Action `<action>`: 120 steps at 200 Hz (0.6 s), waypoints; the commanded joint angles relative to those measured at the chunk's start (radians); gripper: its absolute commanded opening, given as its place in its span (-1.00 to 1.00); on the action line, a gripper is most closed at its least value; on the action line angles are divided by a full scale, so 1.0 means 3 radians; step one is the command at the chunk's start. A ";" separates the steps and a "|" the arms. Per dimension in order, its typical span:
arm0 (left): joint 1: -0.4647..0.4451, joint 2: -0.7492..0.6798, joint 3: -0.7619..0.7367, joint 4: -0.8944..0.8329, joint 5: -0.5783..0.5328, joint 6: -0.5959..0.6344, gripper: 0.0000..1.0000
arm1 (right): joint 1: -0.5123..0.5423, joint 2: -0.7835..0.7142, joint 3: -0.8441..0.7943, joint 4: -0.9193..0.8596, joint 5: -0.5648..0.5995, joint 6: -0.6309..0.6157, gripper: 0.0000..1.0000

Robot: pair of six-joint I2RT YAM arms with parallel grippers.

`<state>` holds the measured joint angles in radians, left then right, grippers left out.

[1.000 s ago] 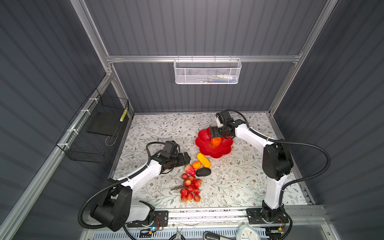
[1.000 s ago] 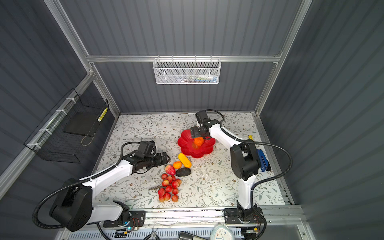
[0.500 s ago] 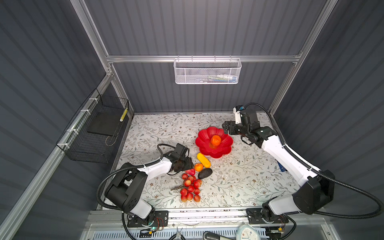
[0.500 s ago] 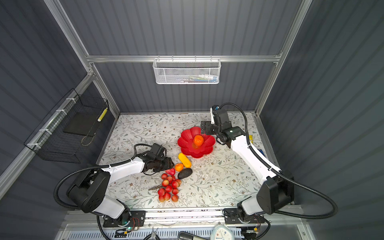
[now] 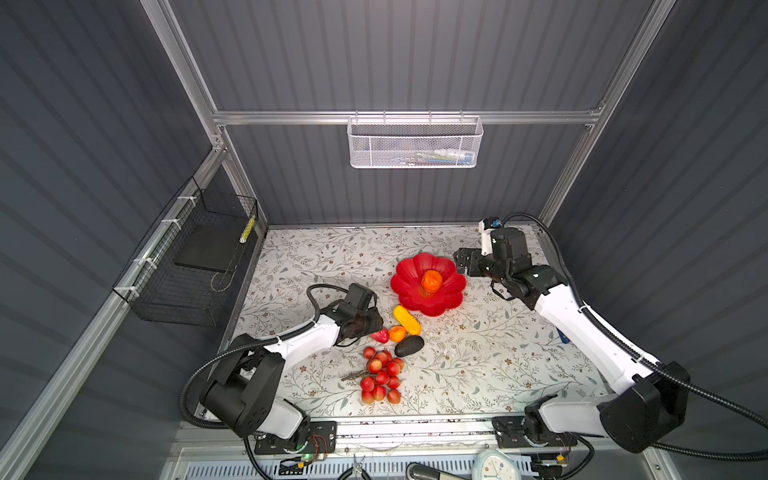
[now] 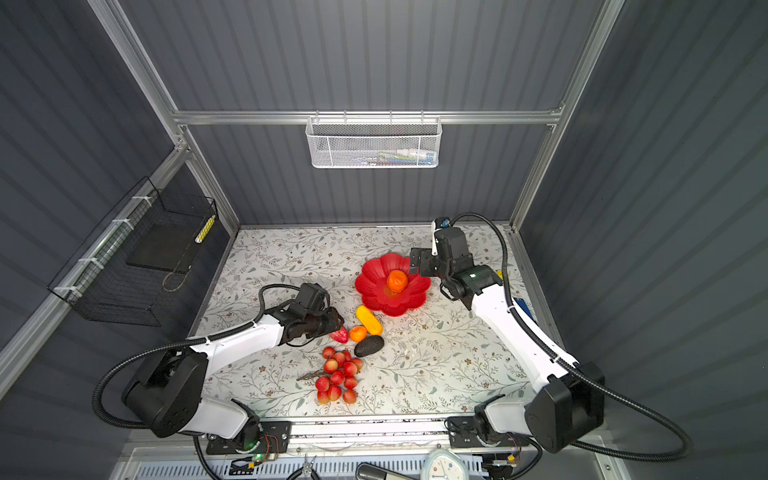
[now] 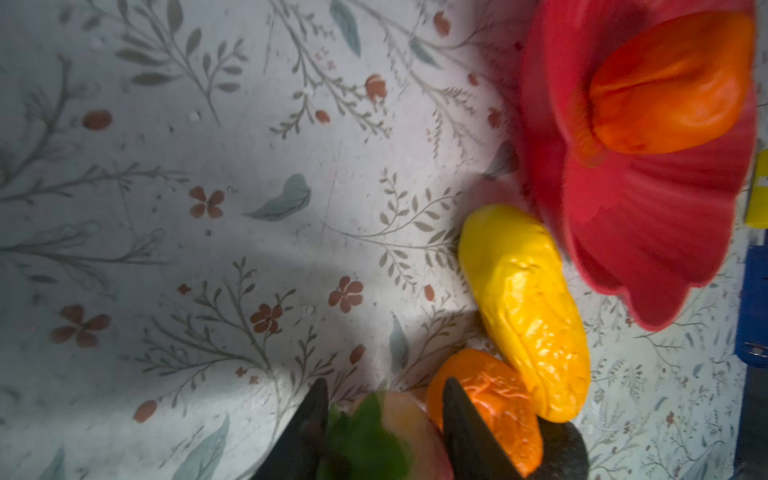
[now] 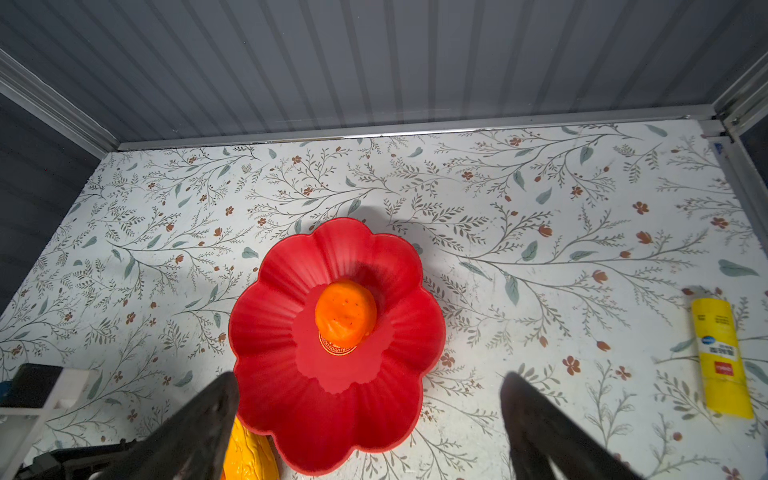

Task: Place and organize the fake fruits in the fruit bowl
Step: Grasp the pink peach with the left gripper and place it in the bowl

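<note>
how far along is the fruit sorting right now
Done: the big orange plastic fruit sits in the glossy red flower-shaped bowl. In hand: the left gripper straddles the red-pink strawberry, not yet lifted; right gripper open, empty. Left: yellow oblong fruit, small orange, dark bumpy avocado, red berry bunch.

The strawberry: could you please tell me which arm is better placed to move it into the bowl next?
Left: the left claw straddles the strawberry, whereas the right claw hangs open and empty on the fruit bowl's far side.

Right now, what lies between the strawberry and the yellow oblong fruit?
The small orange sits between the strawberry and the yellow oblong fruit, seen in both top views.
</note>
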<state>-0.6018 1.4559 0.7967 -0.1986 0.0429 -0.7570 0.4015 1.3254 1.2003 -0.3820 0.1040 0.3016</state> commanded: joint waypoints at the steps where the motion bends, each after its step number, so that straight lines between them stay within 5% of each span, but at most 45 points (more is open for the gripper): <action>1: -0.0014 -0.0015 0.0518 -0.0141 -0.0027 0.0284 -0.30 | -0.0024 -0.0134 -0.0091 0.0077 -0.0010 0.0071 0.94; 48: -0.0014 0.0886 0.1695 -0.0426 0.0138 0.0928 -0.27 | -0.0050 -0.0500 -0.0371 0.0048 -0.0005 0.0139 0.95; 120: -0.0026 0.2045 0.2592 -0.0351 0.0429 0.0918 -0.24 | -0.0060 -0.1025 -0.0713 -0.0194 0.0024 0.0161 0.95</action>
<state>-0.6018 2.0308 1.5169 -0.2779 0.1280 -0.4931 0.3885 1.0416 1.0050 -0.4049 0.1017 0.3408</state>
